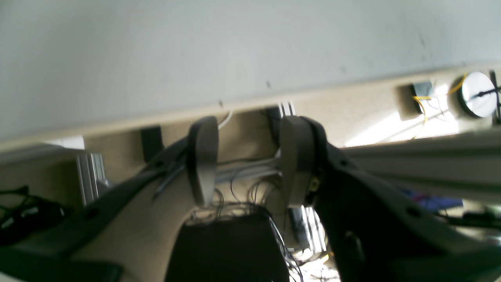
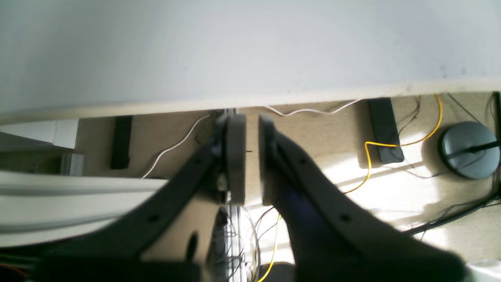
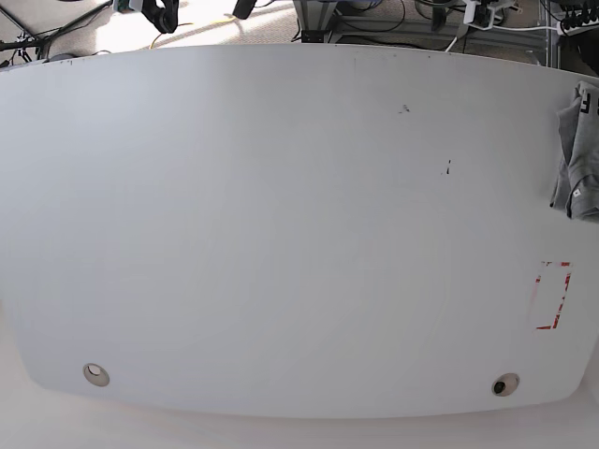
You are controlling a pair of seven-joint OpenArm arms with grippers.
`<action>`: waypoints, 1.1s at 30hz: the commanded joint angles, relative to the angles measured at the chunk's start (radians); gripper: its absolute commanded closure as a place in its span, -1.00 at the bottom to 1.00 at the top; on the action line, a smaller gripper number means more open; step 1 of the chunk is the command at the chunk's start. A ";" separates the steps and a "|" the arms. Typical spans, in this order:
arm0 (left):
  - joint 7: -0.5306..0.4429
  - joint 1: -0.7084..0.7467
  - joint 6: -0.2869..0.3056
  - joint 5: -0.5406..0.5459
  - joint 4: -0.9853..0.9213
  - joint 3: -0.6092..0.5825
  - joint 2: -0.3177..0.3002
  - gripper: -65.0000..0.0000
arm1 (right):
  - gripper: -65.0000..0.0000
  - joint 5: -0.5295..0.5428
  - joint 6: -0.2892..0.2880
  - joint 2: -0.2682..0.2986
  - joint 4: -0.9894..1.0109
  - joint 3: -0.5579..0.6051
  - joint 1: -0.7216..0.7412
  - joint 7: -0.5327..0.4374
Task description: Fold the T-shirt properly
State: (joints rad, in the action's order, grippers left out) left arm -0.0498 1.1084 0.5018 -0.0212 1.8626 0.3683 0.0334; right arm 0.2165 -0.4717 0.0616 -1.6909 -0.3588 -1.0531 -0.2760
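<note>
the white table (image 3: pixel 281 234) fills the base view, and only parts of both grippers show at its top edge; the t-shirt (image 3: pixel 578 154) lies bunched at the table's far right edge, partly cut off by the frame, grey and wrinkled, with a small white mark on it near its lower end; just below it on the tabletop sits a red-and-white marking (image 3: pixel 553 296); two round holes, one (image 3: pixel 94 374) near the front left and one (image 3: pixel 505 384) near the front right, sit along the near edge.

in the left wrist view the left gripper (image 1: pixel 248 160) hangs past the table's edge with its jaws clearly apart and nothing between them; behind it are beige carpet and loose cables (image 1: pixel 235 196).

in the right wrist view the right gripper (image 2: pixel 251 156) also sits beyond the table's edge, its jaws nearly together with only a narrow slit between the pads, holding nothing; a yellow cable (image 2: pixel 375 156) and a round grey base (image 2: pixel 469 149) lie on the floor to its right.
</note>
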 commanded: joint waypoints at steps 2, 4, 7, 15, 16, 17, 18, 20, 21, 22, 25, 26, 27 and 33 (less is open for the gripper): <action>-0.022 0.054 0.002 0.022 -0.077 -0.024 0.003 0.28 | 0.85 0.010 -0.012 0.010 0.041 0.022 -0.056 -0.024; -0.022 0.054 0.002 0.033 -0.139 -0.035 0.001 0.28 | 0.85 0.008 -0.014 0.010 0.078 0.030 -0.057 -0.024; -0.025 0.011 0.002 0.037 -0.289 -0.044 -0.007 0.28 | 0.85 0.008 -0.038 0.011 0.202 0.060 -0.042 -0.024; -0.026 -0.227 0.002 0.031 -0.680 -0.041 -0.060 0.28 | 0.85 -0.059 -0.040 0.036 0.539 0.136 0.101 -0.024; -0.026 -0.259 0.002 0.031 -0.731 -0.041 -0.065 0.28 | 0.85 -0.059 -0.040 0.036 0.579 0.137 0.124 -0.024; -0.026 -0.302 -0.004 0.031 -0.800 -0.041 -0.071 0.28 | 0.85 -0.064 -0.038 0.036 0.627 0.142 0.156 -0.024; -0.026 -0.344 -0.004 0.030 -0.854 -0.041 -0.083 0.28 | 0.85 -0.064 -0.038 0.037 0.661 0.143 0.184 -0.024; -0.026 -0.413 -0.005 0.016 -0.973 -0.042 -0.103 0.28 | 0.85 -0.064 -0.038 0.037 0.733 0.143 0.222 -0.024; -0.026 -0.446 -0.007 0.002 -1.042 -0.042 -0.108 0.28 | 0.85 -0.064 -0.038 0.039 0.780 0.145 0.245 -0.024; -0.026 -0.488 -0.013 -0.010 -1.107 -0.042 -0.112 0.28 | 0.85 -0.064 -0.038 0.039 0.826 0.145 0.273 -0.024; -0.026 -0.586 -0.041 -0.050 -1.250 -0.041 -0.114 0.28 | 0.85 -0.067 -0.038 0.050 0.935 0.145 0.346 -0.024; -0.026 -0.617 -0.059 -0.067 -1.293 -0.041 -0.115 0.28 | 0.85 -0.076 -0.038 0.054 0.977 0.145 0.371 -0.024; -0.026 -0.641 -0.078 -0.081 -1.326 -0.041 -0.123 0.28 | 0.85 -0.093 -0.038 0.056 1.013 0.145 0.393 -0.024; -0.025 -0.807 -0.208 -0.204 -1.549 -0.042 -0.135 0.28 | 0.85 -0.236 0.075 0.050 1.178 0.143 0.521 -0.019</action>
State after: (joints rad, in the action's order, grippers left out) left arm -0.0700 0.3149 0.3088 -0.1993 0.3637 0.3264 -0.0937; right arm 0.0189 -0.4282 0.1104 -0.5621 -0.2142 -0.5442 -0.2890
